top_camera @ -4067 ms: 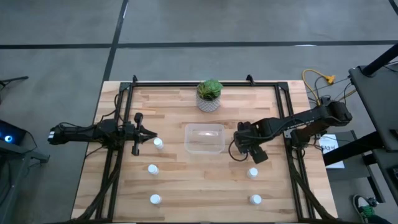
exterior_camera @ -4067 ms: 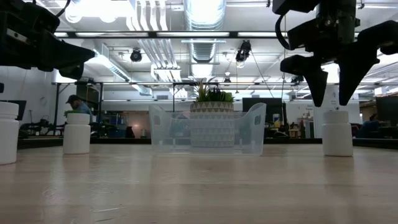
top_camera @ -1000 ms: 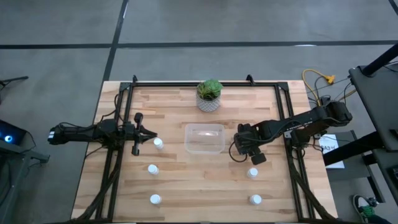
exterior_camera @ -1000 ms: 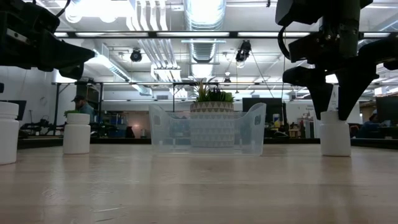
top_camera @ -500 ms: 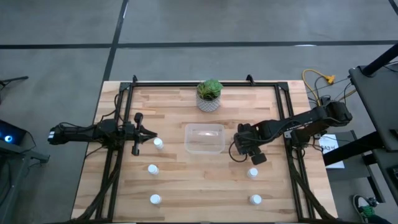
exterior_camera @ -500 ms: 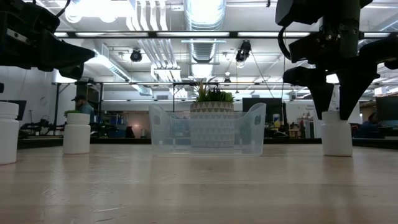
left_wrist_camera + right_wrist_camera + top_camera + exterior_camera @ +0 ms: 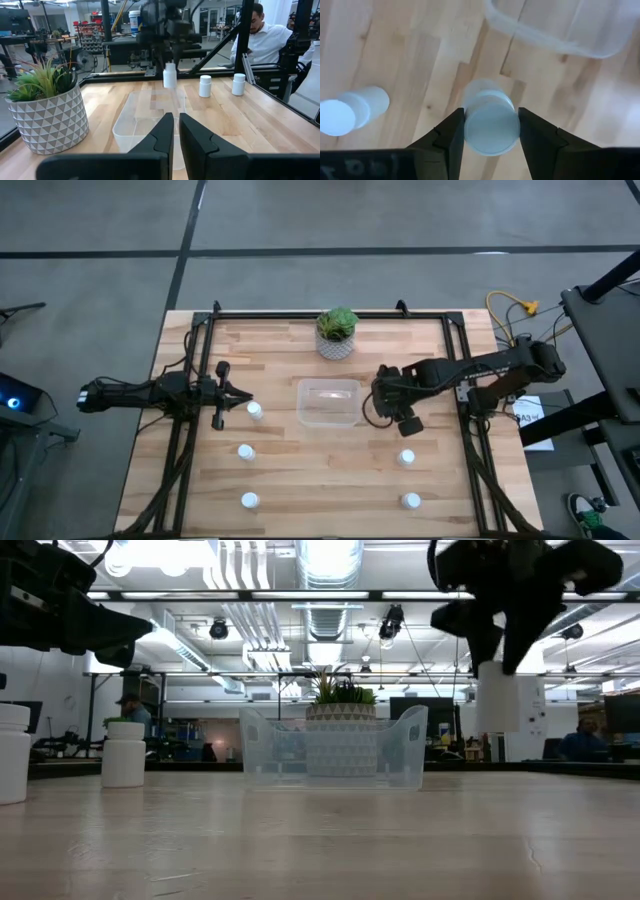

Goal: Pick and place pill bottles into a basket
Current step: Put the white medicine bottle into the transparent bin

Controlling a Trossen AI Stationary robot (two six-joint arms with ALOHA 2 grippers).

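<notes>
Six pill bottles: five on surface (image 7: 300, 480), one (image 7: 497, 697) clamped in right pincer (image 7: 490, 131), lifted at 3 o'clock of basket (image 7: 329, 403), which holds none. Left pincer (image 7: 176, 131) together.

The wooden table (image 7: 300, 470) carries five pill bottles (image 7: 246, 451), the basket (image 7: 329, 402) and a potted plant (image 7: 337, 333).

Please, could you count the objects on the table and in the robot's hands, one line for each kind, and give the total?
Pill bottles: 6, five standing on the table, one held in the right hand
Clear basket: 1
Potted plant: 1
Total: 8
</notes>
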